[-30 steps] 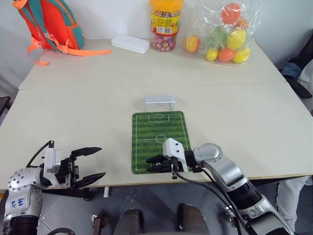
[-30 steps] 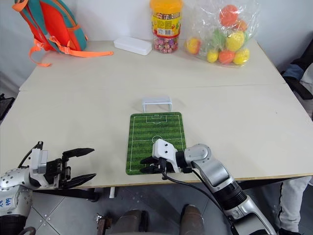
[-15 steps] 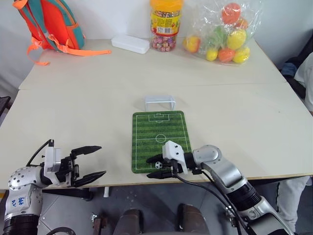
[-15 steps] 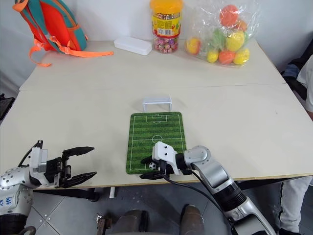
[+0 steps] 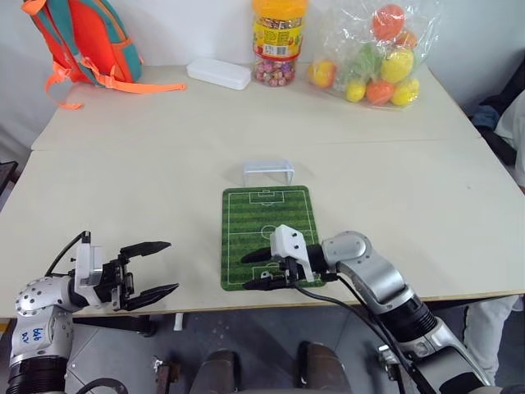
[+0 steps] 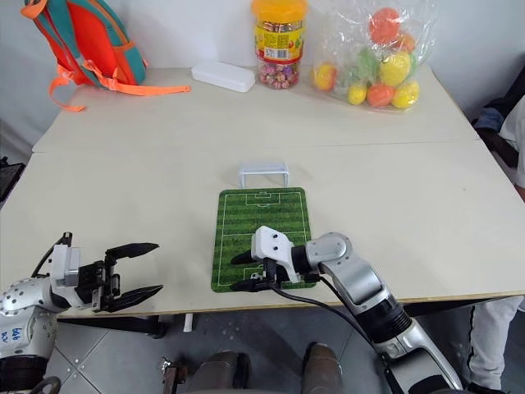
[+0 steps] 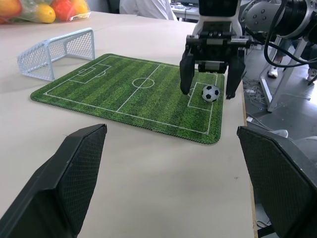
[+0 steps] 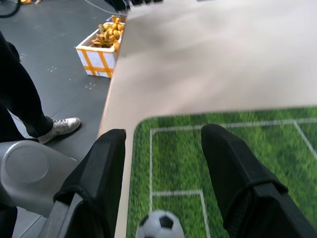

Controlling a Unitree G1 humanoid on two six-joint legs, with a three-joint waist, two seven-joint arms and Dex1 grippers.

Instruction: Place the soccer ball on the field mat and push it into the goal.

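Soccer ball set down on the field mat, right claw spread above it

The soccer ball (image 7: 210, 92), a tiny white sphere with black patches, is seen resting on the field mat (image 5: 267, 215) inside the marked box at the mat's near end, close to the tabletop (image 5: 164, 164) edge. The right claw (image 5: 256, 269) is held over that end of the mat with its two black fingers (image 7: 186, 74) parted; the ball lies between and below them and is not pinched or touched. The left claw (image 5: 154, 267) is kept spread wide and empty at the tabletop's near edge, well to the left of the mat.

The mat is laid flat, green-striped, with white pitch lines and a centre circle. The goal (image 5: 268, 171), a small white netted frame, is placed just beyond the mat's far end, its mouth turned toward the mat.

At the tabletop's far side are seen a backpack (image 5: 78, 41), a white oblong box (image 5: 218, 73), a candy jar (image 5: 277, 41) and a bag of coloured balls (image 5: 373, 57).
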